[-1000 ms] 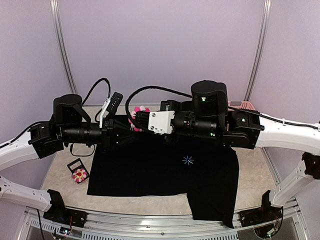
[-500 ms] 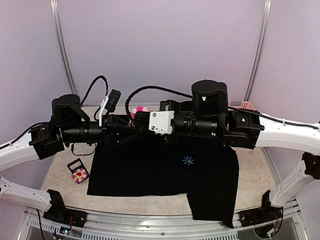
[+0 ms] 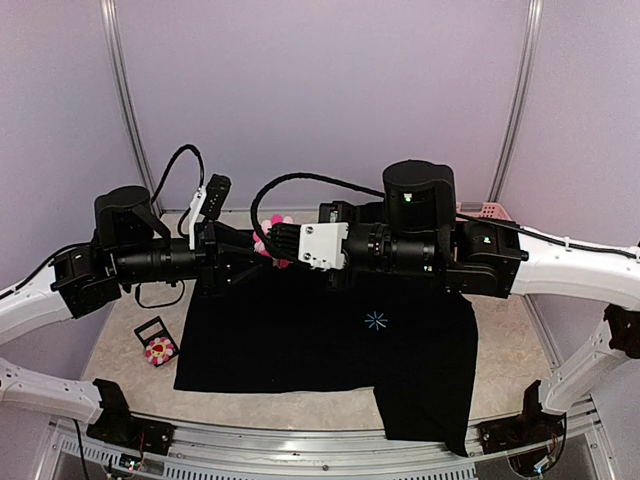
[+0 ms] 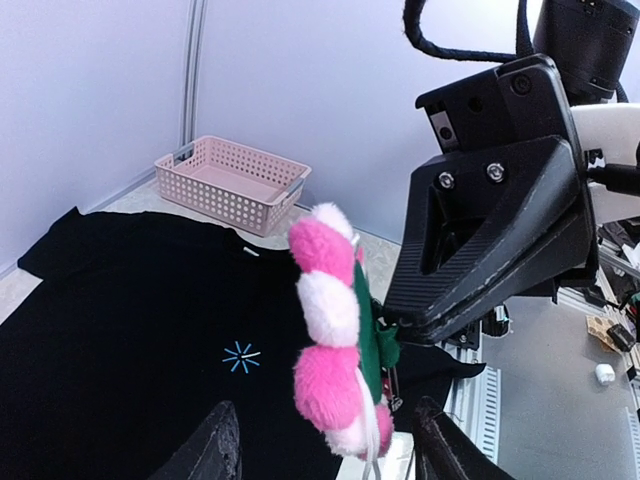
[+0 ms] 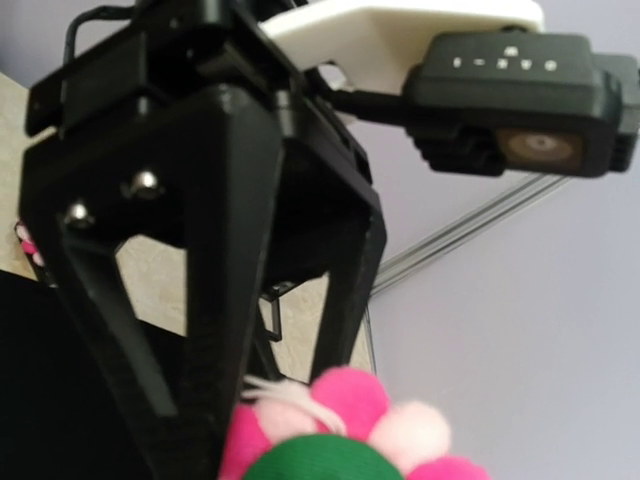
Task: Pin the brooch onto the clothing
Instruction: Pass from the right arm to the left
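Observation:
The brooch (image 3: 274, 219), pink and white plush with a green back, hangs in the air above the far edge of the clothing (image 3: 330, 350). My right gripper (image 3: 268, 240) is shut on the green tab at the brooch's back (image 4: 385, 340). My left gripper (image 4: 325, 445) faces it, open, with its fingers (image 4: 210, 450) on either side of the petals and clear of them. In the right wrist view only the brooch's green back and petals (image 5: 340, 440) show at the bottom edge. The black T-shirt (image 4: 150, 320) lies flat with its blue starburst (image 4: 241, 356) showing.
A second flower brooch (image 3: 158, 348) lies on a black card on the table left of the shirt. A pink basket (image 4: 230, 182) stands at the far right corner. A black cable (image 3: 300, 182) loops above the right arm. One shirt sleeve hangs over the near edge (image 3: 430, 420).
My left gripper's jaws have opened away from the brooch and the left arm has shifted only slightly to the left. The right gripper has stayed put with the brooch.

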Controlling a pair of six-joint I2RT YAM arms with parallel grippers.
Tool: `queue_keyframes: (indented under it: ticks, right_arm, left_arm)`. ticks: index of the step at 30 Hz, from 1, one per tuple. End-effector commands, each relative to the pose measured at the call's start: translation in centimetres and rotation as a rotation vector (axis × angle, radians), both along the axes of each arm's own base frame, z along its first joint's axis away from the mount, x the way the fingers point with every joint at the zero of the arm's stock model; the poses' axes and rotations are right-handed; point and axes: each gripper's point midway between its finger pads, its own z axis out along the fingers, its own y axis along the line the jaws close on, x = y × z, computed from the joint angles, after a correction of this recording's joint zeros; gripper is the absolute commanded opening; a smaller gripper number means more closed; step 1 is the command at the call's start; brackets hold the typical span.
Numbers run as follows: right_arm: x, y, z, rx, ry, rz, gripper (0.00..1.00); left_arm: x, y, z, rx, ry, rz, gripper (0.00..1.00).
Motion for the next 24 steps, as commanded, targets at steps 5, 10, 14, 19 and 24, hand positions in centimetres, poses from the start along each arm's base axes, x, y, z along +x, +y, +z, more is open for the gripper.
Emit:
queue_keyframes:
  ticks: [5,10,14,19,24]
  right_arm:
    - [-0.1,0.3,0.7,0.023,0.006,0.010,0.00]
    - [-0.4,0.7,0.5,0.019,0.010,0.039,0.00]
    - [-0.4,0.8,0.6,0.022,0.011,0.037,0.00]
    - [-0.2,0.7,0.5,0.020,0.013,0.025,0.00]
    - [0.4,0.8,0.2,0.036,0.047,-0.016,0.03]
  left_arm:
    - [-0.6,-0.2,0.9,-0.043,-0.009,-0.045,0.40]
    - [-0.7,-0.8,1.2,-0.066,0.004,-0.068,0.34]
    - [-0.7,-1.3,0.5,-0.050,0.031,-0.089,0.18]
    - [-0.7,-1.5,0.2,-0.042,0.042,-0.099,0.00]
    - [-0.4,-1.5,0.1,-0.064,0.076,-0.078,0.00]
